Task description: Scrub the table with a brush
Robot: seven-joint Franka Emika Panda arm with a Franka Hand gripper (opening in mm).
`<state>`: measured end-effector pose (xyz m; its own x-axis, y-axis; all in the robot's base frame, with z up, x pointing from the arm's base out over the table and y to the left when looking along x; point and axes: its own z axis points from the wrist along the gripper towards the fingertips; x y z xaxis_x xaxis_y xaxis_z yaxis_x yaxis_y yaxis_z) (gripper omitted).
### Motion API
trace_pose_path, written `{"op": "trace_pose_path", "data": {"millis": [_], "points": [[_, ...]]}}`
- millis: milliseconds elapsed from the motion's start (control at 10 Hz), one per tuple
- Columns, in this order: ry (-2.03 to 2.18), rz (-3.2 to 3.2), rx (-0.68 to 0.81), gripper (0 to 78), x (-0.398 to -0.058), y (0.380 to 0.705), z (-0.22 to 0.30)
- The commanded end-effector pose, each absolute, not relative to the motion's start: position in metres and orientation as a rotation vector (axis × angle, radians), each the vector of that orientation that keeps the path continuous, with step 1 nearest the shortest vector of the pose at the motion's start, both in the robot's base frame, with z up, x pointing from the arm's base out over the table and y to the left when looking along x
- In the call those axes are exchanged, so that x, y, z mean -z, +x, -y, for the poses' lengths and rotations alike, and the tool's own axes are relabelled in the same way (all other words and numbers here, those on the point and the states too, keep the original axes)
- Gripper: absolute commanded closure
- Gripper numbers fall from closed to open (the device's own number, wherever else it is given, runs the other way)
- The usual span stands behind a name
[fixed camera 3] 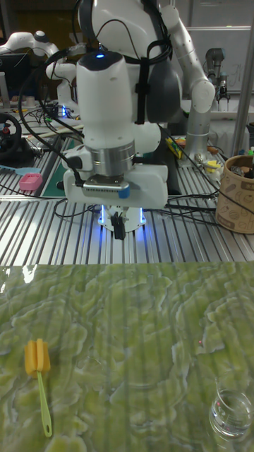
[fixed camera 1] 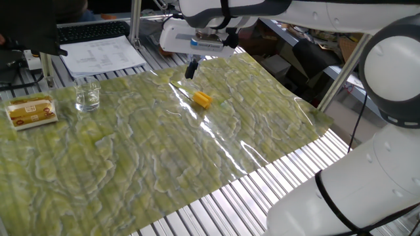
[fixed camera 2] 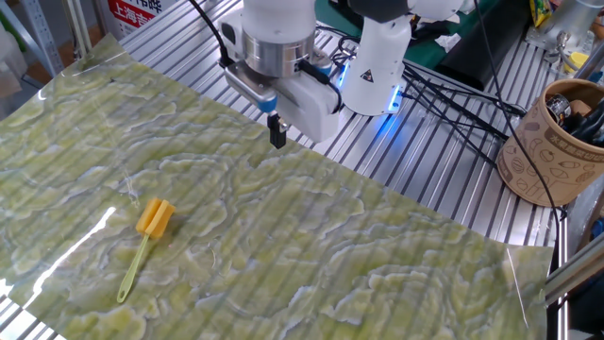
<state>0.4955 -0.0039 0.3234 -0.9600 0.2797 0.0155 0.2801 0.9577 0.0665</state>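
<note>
The brush (fixed camera 2: 156, 218) lies flat on the table (fixed camera 2: 330, 246), its yellow-orange head toward the arm and its thin pale handle pointing to the near edge. The same brush (fixed camera 1: 203, 99) rests near the sheet's far side in one fixed view, and the brush (fixed camera 3: 37, 357) lies at the lower left in the tall view. My gripper (fixed camera 2: 277, 138) hangs above the sheet's edge beside the robot base, well apart from the brush, its dark fingers pressed together and holding nothing. The gripper (fixed camera 1: 191, 69) and gripper (fixed camera 3: 118, 229) point straight down.
A clear glass (fixed camera 1: 87, 96) and a yellow-labelled packet (fixed camera 1: 30, 111) sit on the sheet's left part. Papers (fixed camera 1: 102, 52) lie behind them. A brown cup of tools (fixed camera 2: 557, 142) stands on the bare slats, with cables beside the robot base. The glass (fixed camera 3: 231, 413) is at lower right.
</note>
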Motion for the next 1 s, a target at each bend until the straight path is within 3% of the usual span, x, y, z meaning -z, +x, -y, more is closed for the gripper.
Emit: {"op": "trace_pose_path", "data": {"millis": [100,1000], "points": [[-0.442,3.101,0.095,77.6,-0.332,0.501,0.007],[-0.405,3.089,0.045,77.6,-0.334,0.554,0.031]]}}
